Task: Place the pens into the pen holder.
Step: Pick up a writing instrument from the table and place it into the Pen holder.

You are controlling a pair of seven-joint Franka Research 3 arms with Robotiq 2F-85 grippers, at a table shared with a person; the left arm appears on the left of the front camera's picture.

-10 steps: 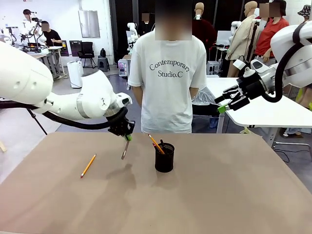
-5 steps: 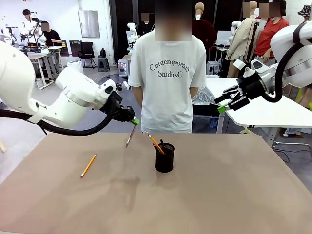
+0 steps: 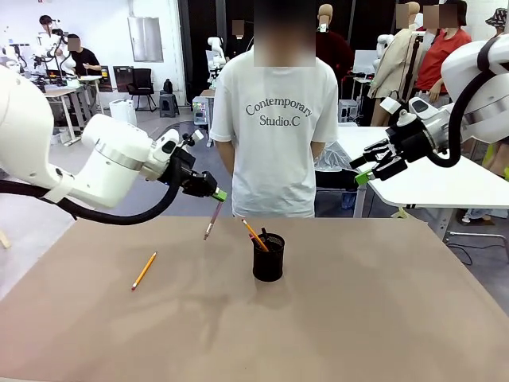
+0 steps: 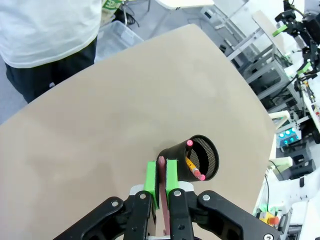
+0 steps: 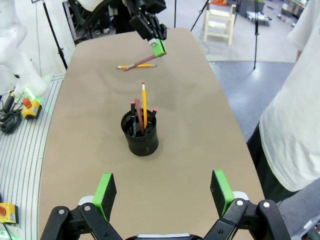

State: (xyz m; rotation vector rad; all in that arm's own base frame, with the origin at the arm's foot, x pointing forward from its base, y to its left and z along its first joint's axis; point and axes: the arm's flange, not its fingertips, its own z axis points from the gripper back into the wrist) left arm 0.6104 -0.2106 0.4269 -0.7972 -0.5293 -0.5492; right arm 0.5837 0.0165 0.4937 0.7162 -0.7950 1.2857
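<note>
The left claw [image 3: 217, 196] grips a reddish-brown pen [image 3: 212, 221] above the worktop [image 3: 358, 318] near the pen holder [image 3: 269, 259]; the right claw [image 3: 359, 169] gapes open.

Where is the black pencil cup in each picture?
Front view: the pen holder stands mid-table, about centre.
Left wrist view: low, right of centre, just past the left pincer.
Right wrist view: a bit left of centre, pens sticking up.
Shared landmark: the person's white T-shirt.
</note>
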